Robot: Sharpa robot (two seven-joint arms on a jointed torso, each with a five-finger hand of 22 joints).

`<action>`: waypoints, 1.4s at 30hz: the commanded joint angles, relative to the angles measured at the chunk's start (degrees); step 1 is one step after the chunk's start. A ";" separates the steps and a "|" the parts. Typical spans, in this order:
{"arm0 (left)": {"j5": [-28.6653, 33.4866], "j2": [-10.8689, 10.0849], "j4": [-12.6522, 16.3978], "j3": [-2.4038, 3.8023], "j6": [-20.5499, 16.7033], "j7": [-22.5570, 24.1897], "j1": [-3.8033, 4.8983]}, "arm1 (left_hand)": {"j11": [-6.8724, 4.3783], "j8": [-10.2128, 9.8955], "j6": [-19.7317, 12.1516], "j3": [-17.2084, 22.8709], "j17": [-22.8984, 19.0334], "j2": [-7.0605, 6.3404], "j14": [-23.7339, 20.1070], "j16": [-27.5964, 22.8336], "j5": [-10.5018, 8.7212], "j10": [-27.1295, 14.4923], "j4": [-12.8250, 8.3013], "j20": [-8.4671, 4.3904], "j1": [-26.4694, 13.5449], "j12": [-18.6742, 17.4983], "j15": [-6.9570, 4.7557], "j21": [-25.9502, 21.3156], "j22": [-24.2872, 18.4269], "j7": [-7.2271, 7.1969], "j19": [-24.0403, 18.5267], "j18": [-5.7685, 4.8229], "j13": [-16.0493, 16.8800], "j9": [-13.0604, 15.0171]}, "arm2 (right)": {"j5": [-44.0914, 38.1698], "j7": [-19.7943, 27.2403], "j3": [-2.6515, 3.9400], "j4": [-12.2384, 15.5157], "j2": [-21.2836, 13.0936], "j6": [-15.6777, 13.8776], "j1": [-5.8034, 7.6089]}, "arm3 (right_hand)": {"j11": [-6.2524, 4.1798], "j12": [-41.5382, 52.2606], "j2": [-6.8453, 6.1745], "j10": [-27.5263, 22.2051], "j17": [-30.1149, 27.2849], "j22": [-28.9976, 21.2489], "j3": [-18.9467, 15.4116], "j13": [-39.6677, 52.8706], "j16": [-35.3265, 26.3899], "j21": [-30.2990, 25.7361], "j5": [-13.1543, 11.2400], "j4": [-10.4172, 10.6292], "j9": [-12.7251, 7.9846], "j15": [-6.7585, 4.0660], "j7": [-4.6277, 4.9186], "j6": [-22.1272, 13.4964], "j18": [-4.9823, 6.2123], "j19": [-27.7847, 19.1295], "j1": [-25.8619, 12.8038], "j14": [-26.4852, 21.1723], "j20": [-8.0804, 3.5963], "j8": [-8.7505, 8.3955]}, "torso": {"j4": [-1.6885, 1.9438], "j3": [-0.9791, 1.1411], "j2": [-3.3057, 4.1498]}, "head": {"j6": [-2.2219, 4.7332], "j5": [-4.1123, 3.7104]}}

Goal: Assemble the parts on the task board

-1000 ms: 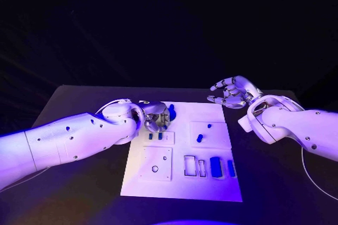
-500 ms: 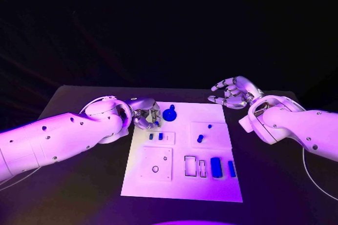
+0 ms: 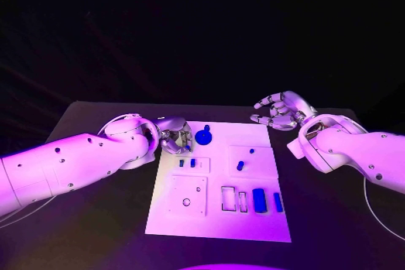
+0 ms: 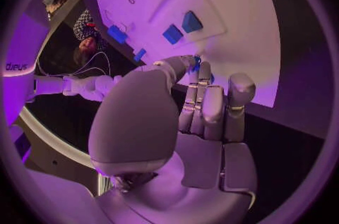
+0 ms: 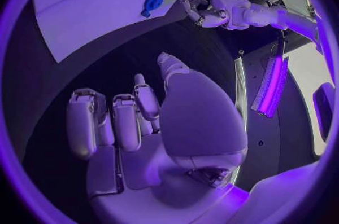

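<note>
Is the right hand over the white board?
No, the right hand hangs over the black table, beside the board.

The far-left corner of the task board is hidden behind the left hand in the head view, and whether anything is pinched there cannot be told. In the left wrist view, a small blue part is largely covered by the fingertips; its shape cannot be made out. The board's small recesses are too small to be read.
</note>
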 commanded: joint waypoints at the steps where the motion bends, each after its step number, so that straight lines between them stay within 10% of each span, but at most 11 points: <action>1: 0.68 0.58 -0.65 -0.02 1.36 -0.10 0.02 | 0.01 -0.29 0.22 0.04 0.01 0.05 0.30 0.22 -0.07 0.35 -0.36 0.05 -0.44 -0.28 -0.05 0.14 -0.04 -0.06 0.10 -0.85 -0.06 0.03 | -0.26 0.59 0.01 0.03 0.08 0.33 -0.04 | -0.12 0.22 0.20 0.36 0.85 9.45 0.41 0.05 -0.30 0.10 0.31 0.07 -0.09 -0.41 -0.23 0.15 0.78 0.45 -0.39 2.45 -0.26 0.18 | -0.05 0.07 0.02 | -0.08 0.08; 42: 0.18 2.69 -2.98 -0.61 4.50 -0.63 -0.09 | -0.15 -0.46 0.87 0.10 -0.23 0.26 0.19 0.17 -0.26 1.11 -0.71 0.08 -0.41 -0.79 -0.14 0.08 -0.04 -0.20 0.01 -0.85 0.06 0.18 | -0.26 0.63 0.01 -0.09 0.27 0.25 -0.04 | -0.12 0.22 0.20 0.36 0.85 9.45 0.41 0.05 -0.30 0.10 0.31 0.07 -0.09 -0.41 -0.23 0.15 0.78 0.45 -0.39 2.45 -0.26 0.18 | -0.01 0.04 -0.03 | -0.48 0.02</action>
